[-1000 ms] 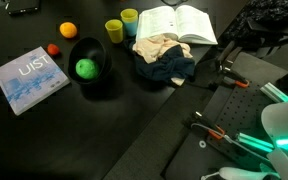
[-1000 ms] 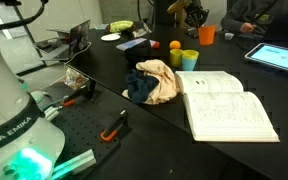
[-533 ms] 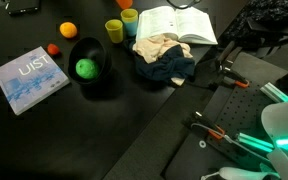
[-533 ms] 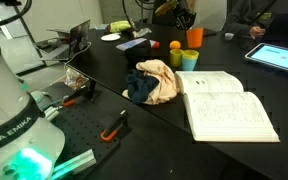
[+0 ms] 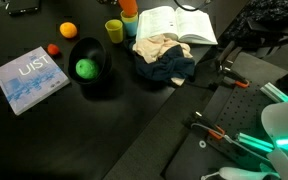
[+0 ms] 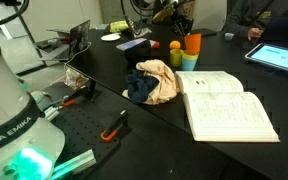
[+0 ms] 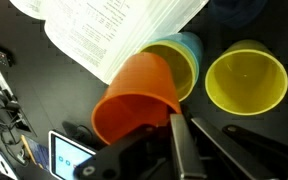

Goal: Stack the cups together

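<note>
Claw point(image 7: 181, 128) pinched tight on the rim of the orange cup point(image 7: 134, 95) — cup tilted, hanging just over the light blue cup point(image 7: 191, 52) — yellow-green cup point(image 7: 246, 80) just beside, open book point(image 7: 114, 30) alongside.

A black table point(image 5: 44, 130) is carrying a fair bit of clutter. A black bowl point(image 5: 96, 48) is sitting on it with a green ball point(image 5: 86, 68) lying inside. An orange fruit point(image 5: 68, 30) is resting just beyond the bowl, and a small red thing point(image 5: 53, 48), too small to make out, is lying near it. A closed blue book point(image 5: 30, 80) is lying flat beside the bowl. An open book point(image 5: 179, 24) is lying spread, its printed pages point(image 7: 114, 30) filling the top of the wrist view. A crumpled heap of beige and dark blue cloth point(image 5: 162, 58) is lying right up against it. In an exterior view a tablet point(image 6: 281, 58) is lying with its screen lit.
</note>
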### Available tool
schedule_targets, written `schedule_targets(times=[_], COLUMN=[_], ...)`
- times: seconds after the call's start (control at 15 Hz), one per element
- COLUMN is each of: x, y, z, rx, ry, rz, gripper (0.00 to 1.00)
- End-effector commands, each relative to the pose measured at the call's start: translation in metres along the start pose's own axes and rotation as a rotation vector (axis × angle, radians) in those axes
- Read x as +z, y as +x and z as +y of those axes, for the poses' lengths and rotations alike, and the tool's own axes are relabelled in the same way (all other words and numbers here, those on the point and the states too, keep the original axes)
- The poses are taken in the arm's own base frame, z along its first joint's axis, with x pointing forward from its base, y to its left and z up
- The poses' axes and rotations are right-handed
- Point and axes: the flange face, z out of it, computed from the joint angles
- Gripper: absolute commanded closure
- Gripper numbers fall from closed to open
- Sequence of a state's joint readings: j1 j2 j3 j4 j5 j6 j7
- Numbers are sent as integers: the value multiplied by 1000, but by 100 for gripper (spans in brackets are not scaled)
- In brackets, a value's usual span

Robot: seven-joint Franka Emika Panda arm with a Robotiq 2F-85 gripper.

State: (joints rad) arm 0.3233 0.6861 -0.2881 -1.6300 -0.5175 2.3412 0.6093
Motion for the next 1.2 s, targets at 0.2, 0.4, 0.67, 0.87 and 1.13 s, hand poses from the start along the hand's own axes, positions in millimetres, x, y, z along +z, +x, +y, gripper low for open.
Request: schedule_targets(times=[0.2,0.4,0.67,0.87,1.13], x=[-3,0,0,0,-14], y=[-9,-12,-12,-11,-3], z=[0,0,-2,0,6], rx=[21,37,57,61,60], ry=[22,35,54,38,70], rz=[43,28,37,47,76], gripper=[96,96,77,48,17])
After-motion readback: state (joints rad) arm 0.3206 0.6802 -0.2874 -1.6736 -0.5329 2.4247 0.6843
